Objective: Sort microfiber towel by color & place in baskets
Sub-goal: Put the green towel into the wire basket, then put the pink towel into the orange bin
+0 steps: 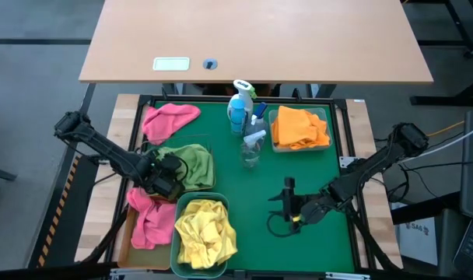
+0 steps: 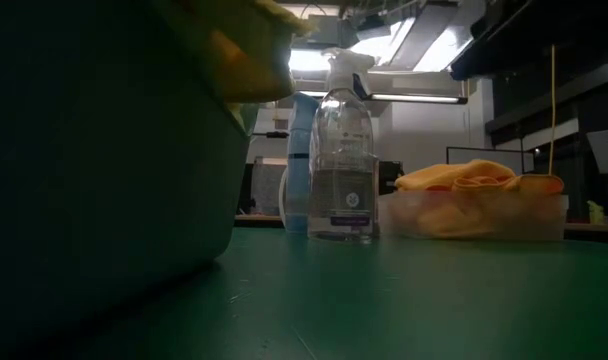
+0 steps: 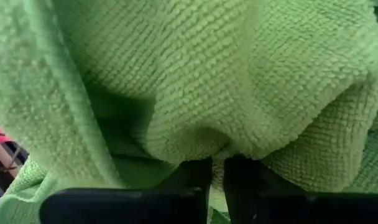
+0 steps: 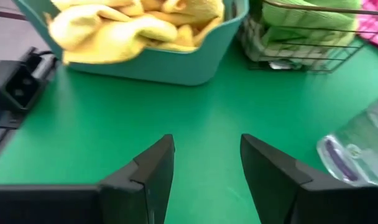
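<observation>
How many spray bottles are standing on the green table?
3. The blue spray bottle stands at the back middle of the green tray, and two clear spray bottles stand by it, one behind the other, beside the clear basket of orange towels. None seem hidden.

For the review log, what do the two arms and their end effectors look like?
Both arms are dark, slender and jointed, with black cables trailing along them. The left end effector shows two narrow black fingers with flat inner faces. The right end effector has two broad, wedge-shaped matte black fingers. A yellow marking is visible on the right gripper.
</observation>
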`<state>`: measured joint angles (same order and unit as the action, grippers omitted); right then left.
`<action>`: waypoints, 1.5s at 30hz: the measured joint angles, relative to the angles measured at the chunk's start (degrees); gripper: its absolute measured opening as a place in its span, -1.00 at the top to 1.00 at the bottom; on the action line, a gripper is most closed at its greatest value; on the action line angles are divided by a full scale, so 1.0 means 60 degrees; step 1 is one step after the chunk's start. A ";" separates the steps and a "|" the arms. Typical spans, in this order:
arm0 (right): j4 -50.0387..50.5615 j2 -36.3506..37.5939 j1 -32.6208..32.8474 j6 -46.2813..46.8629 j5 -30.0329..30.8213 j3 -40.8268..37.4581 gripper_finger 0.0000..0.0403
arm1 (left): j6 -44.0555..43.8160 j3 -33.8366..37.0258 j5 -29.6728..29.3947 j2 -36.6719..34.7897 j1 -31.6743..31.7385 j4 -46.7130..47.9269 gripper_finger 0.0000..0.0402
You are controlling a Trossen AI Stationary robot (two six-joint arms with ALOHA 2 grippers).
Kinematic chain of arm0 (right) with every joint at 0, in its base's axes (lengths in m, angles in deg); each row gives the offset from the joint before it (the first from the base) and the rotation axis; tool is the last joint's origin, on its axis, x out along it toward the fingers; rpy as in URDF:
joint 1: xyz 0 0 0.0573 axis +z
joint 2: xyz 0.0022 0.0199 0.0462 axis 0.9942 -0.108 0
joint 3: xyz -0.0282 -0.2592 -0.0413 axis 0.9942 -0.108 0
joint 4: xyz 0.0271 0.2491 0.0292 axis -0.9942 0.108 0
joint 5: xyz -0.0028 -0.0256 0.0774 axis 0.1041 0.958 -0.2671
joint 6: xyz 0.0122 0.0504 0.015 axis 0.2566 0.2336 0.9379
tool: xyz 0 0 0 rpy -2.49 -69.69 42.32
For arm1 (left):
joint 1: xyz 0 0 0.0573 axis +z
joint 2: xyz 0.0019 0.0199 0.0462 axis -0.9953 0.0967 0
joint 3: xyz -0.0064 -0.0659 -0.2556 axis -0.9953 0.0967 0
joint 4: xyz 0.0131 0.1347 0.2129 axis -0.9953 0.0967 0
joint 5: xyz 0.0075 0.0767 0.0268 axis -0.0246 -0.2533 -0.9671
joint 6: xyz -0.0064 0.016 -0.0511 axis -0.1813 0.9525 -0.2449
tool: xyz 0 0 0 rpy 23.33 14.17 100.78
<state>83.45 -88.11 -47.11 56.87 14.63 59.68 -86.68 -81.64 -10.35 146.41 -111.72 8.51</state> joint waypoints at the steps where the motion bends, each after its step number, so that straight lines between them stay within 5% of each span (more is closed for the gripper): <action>1: -0.0080 0.0000 0.0000 0.0008 -0.0118 -0.0004 0.09 | 0.0003 -0.0030 0.0018 0.0000 0.0000 0.0001 0.86; 20: -0.0297 0.0000 0.0007 0.0001 -0.0596 -0.0007 0.09 | 0.0005 -0.2767 0.0811 -0.0011 0.0000 0.1490 0.29; 32: -0.0297 0.0000 0.0007 -0.0004 -0.0595 -0.0011 0.09 | 0.0504 -0.4224 0.1658 -0.0013 -0.0002 0.2010 0.20; 39: -0.0297 0.0000 0.0007 -0.0004 -0.0536 -0.0011 0.09 | 0.1110 -0.4969 -0.0116 -0.0018 0.0682 0.1705 0.20; 45: -0.0293 0.0000 0.0004 -0.0372 -0.0012 -0.0011 0.09 | 0.2015 -0.5111 -0.0854 -0.0011 0.2748 0.1617 0.20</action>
<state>81.69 -88.11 -47.09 54.64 14.55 59.61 -74.59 -112.30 -15.47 146.35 -95.23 18.21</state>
